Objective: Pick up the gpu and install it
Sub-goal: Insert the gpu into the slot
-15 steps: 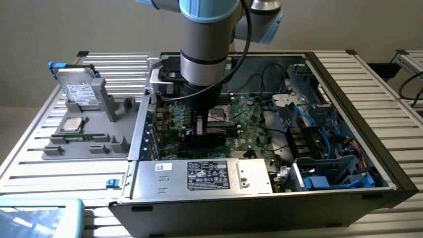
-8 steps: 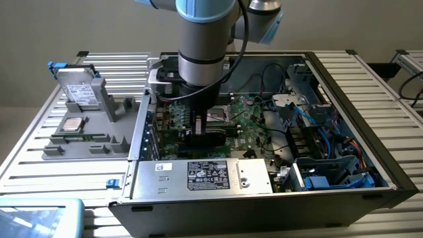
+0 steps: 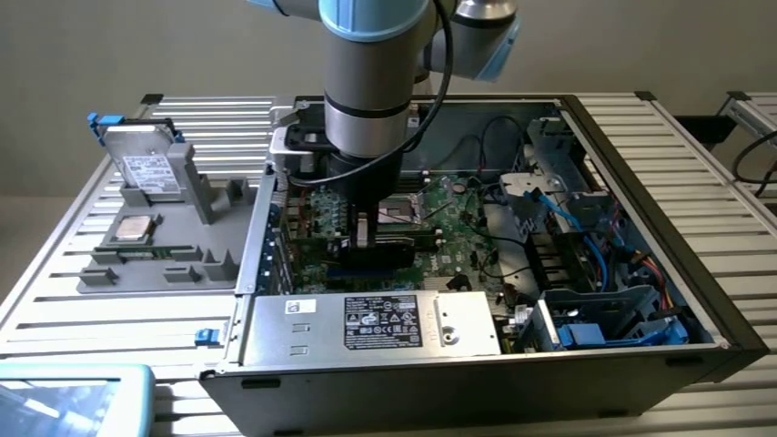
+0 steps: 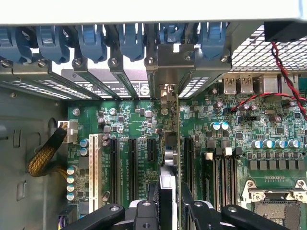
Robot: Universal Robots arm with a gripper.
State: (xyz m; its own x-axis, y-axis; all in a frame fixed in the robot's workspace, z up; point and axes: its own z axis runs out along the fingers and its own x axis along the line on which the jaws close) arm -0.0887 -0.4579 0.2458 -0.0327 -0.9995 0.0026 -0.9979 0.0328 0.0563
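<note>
My gripper (image 3: 364, 232) has reached down into the open computer case (image 3: 631, 164) and hangs low over the green motherboard (image 3: 456, 196). It is shut on the gpu (image 3: 391, 239), which stands on edge between its black fingers (image 4: 144, 211). In the wrist view the gpu (image 4: 169, 163) runs as a thin upright card away from my gripper (image 4: 168, 206), lined up with the black expansion slots (image 4: 133, 163). Its silver end bracket (image 4: 166, 72) reaches the rear slot openings under the blue clips (image 4: 129, 40). I cannot tell whether its lower edge sits in a slot.
A grey fixture (image 3: 158, 269) at the exterior view's left carries a silver hard drive (image 3: 148, 168) and a processor (image 3: 131, 228). The power supply (image 3: 377, 323) bounds the case front, and a drive cage with blue cables (image 3: 607, 300) is on the right. A yellow cable bundle (image 4: 45, 153) and the processor socket (image 4: 273, 211) flank the slots.
</note>
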